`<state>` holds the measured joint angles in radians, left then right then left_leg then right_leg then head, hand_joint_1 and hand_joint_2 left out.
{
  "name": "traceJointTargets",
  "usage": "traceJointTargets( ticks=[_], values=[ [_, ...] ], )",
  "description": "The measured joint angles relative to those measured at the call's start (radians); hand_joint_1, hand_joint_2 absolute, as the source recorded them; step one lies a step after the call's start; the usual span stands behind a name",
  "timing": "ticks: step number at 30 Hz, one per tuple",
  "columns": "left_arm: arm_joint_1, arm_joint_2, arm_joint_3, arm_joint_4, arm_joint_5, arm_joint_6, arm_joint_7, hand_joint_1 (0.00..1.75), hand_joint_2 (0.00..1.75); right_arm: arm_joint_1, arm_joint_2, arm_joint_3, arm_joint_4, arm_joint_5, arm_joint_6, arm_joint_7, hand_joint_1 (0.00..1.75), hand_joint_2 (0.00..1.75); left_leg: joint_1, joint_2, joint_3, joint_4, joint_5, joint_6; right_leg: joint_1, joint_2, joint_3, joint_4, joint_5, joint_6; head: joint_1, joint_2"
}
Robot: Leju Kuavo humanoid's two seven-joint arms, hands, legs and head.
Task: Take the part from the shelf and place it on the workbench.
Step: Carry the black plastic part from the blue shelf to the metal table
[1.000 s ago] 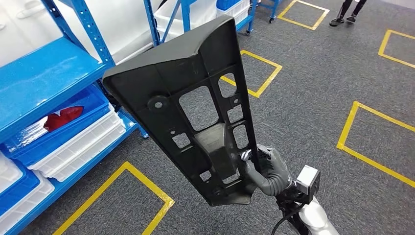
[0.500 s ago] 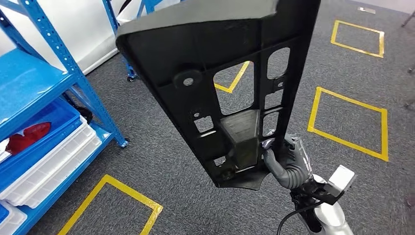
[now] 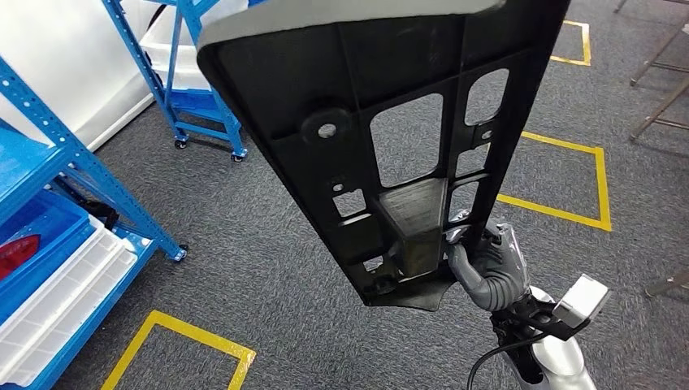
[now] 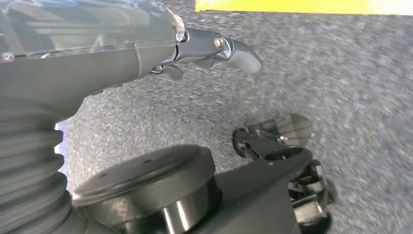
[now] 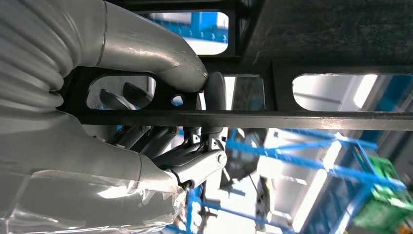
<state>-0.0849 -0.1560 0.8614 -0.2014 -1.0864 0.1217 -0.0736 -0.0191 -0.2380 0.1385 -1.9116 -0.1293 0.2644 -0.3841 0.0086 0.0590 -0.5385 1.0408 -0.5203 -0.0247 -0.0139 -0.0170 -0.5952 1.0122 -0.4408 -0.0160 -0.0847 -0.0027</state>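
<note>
Right hand (image 3: 487,264): fingers and thumb clamped on the part's (image 3: 390,146) lower edge rib; low grip prob. keeps panel upright, off the floor for carrying.
Left hand (image 4: 214,48): hangs over carpet, holds nothing; fingers mostly hidden, spread or curled not clear.
Part: in air, off blue shelf (image 3: 49,162); workbench legs in sight at right edge.
Look: black moulded panel, ribbed, several cut-outs, round boss.

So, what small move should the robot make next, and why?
Probably keep turning away from the blue shelf to face the workbench. The right hand grips the black part near its lower edge, lifted over carpet, with the bench's legs visible at the right edge.
</note>
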Motion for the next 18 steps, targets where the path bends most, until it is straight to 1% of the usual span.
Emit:
traceJointTargets(
  ticks=[2, 4, 5, 6, 7, 8, 9, 10, 11, 12, 13, 14, 15, 16, 17, 18],
  values=[
    [0.000, 0.000, 0.000, 0.000, 0.000, 0.000, 0.000, 0.00, 1.75, 0.000, 0.000, 0.000, 0.000, 0.000, 0.000, 0.000, 1.75, 1.75, 0.000, -0.002, -0.001, 0.003, -0.002, 0.000, 0.000, 0.001, 0.000, 0.000, 0.000, 0.000, 0.000, 0.000],
    [0.001, 0.000, 0.001, 0.000, 0.000, 0.001, 0.001, 0.00, 1.75, -0.002, 0.000, -0.002, 0.000, -0.001, 0.003, 0.000, 1.75, 1.75, 0.001, -0.023, -0.041, 0.088, -0.045, -0.001, 0.001, 0.012, -0.001, 0.000, 0.000, -0.004, 0.000, 0.000],
    [0.002, 0.000, 0.003, 0.000, 0.000, 0.002, 0.004, 0.00, 1.75, -0.003, 0.000, -0.005, 0.000, -0.001, 0.006, 0.000, 1.75, 1.75, 0.001, -0.035, -0.068, 0.139, -0.055, 0.000, 0.001, 0.032, -0.001, 0.002, 0.000, -0.006, 0.000, 0.000],
    [0.003, 0.000, 0.007, 0.000, 0.003, 0.005, 0.008, 0.00, 1.75, -0.005, 0.000, -0.009, 0.002, -0.002, 0.011, 0.000, 1.75, 1.75, 0.003, -0.073, -0.073, 0.134, -0.041, 0.004, 0.003, 0.063, -0.003, 0.008, -0.001, -0.004, 0.000, 0.000],
    [0.004, 0.000, 0.012, 0.000, 0.006, 0.008, 0.011, 0.00, 1.75, -0.009, 0.000, -0.013, 0.005, -0.002, 0.017, 0.000, 1.75, 1.75, 0.005, -0.099, -0.061, 0.093, -0.011, 0.008, 0.002, 0.093, -0.007, 0.013, -0.001, 0.002, 0.000, 0.000],
    [0.004, 0.001, 0.016, 0.000, 0.009, 0.011, 0.013, 0.00, 1.75, -0.014, 0.000, -0.017, 0.009, -0.003, 0.022, -0.001, 1.75, 1.75, 0.005, -0.123, -0.044, 0.040, 0.025, 0.013, 0.000, 0.123, -0.012, 0.017, -0.001, 0.009, 0.000, 0.000],
    [0.004, 0.001, 0.020, 0.000, 0.012, 0.014, 0.013, 0.00, 1.75, -0.019, 0.001, -0.020, 0.014, -0.004, 0.026, -0.003, 1.75, 1.75, 0.005, -0.143, -0.021, -0.017, 0.046, 0.019, -0.003, 0.143, -0.017, 0.018, 0.001, 0.020, 0.000, 0.000],
    [0.003, 0.000, 0.020, 0.000, 0.013, 0.014, 0.012, 0.00, 1.75, -0.023, 0.002, -0.023, 0.018, -0.007, 0.028, -0.004, 1.75, 1.75, 0.004, -0.133, -0.019, -0.022, 0.049, 0.023, -0.005, 0.155, -0.021, 0.015, 0.005, 0.028, 0.000, 0.000],
    [0.002, 0.000, 0.020, 0.000, 0.013, 0.015, 0.011, 0.00, 1.75, -0.025, 0.005, -0.027, 0.022, -0.011, 0.030, -0.006, 1.75, 1.75, 0.004, -0.122, -0.017, -0.029, 0.052, 0.029, -0.006, 0.155, -0.022, 0.015, 0.006, 0.035, 0.000, 0.000],
    [0.001, -0.001, 0.020, 0.000, 0.012, 0.015, 0.010, 0.00, 1.75, -0.029, 0.009, -0.031, 0.025, -0.016, 0.032, -0.008, 1.75, 1.75, 0.007, -0.109, -0.014, -0.035, 0.057, 0.035, -0.005, 0.139, -0.028, 0.026, -0.001, 0.040, 0.000, 0.000],
    [0.000, -0.002, 0.021, 0.000, 0.011, 0.015, 0.010, 0.00, 1.75, -0.035, 0.013, -0.035, 0.029, -0.022, 0.036, -0.009, 1.75, 1.75, 0.010, -0.094, -0.012, -0.041, 0.060, 0.040, -0.002, 0.111, -0.044, 0.057, -0.021, 0.045, 0.000, 0.000],
    [0.001, -0.002, 0.021, 0.000, 0.010, 0.015, 0.010, 0.00, 1.75, -0.040, 0.017, -0.039, 0.033, -0.028, 0.039, -0.010, 1.75, 1.75, 0.010, -0.079, -0.011, -0.044, 0.061, 0.044, -0.002, 0.075, -0.069, 0.110, -0.050, 0.048, 0.000, 0.000],
    [0.003, -0.003, 0.021, 0.000, 0.010, 0.015, 0.010, 0.00, 1.75, -0.044, 0.021, -0.042, 0.037, -0.034, 0.042, -0.011, 1.75, 1.75, 0.008, -0.064, -0.011, -0.045, 0.061, 0.046, -0.001, 0.047, -0.102, 0.176, -0.083, 0.053, 0.000, 0.000],
    [0.005, -0.003, 0.021, 0.000, 0.009, 0.015, 0.010, 0.00, 1.75, -0.045, 0.026, -0.043, 0.041, -0.039, 0.044, -0.011, 1.75, 1.75, 0.007, -0.049, -0.011, -0.045, 0.059, 0.046, -0.002, 0.033, -0.133, 0.240, -0.108, 0.056, 0.000, 0.000],
    [0.007, -0.003, 0.022, 0.000, 0.009, 0.014, 0.010, 0.00, 1.75, -0.043, 0.031, -0.045, 0.045, -0.043, 0.045, -0.011, 1.75, 1.75, 0.006, -0.034, -0.011, -0.045, 0.058, 0.047, -0.004, 0.026, -0.151, 0.277, -0.116, 0.059, 0.000, 0.000],
    [0.008, -0.003, 0.022, 0.000, 0.009, 0.014, 0.011, 0.00, 1.75, -0.041, 0.035, -0.046, 0.049, -0.045, 0.045, -0.011, 1.75, 1.75, 0.006, -0.020, -0.010, -0.045, 0.056, 0.046, -0.005, 0.022, -0.151, 0.277, -0.106, 0.060, 0.000, 0.000]
  ],
)
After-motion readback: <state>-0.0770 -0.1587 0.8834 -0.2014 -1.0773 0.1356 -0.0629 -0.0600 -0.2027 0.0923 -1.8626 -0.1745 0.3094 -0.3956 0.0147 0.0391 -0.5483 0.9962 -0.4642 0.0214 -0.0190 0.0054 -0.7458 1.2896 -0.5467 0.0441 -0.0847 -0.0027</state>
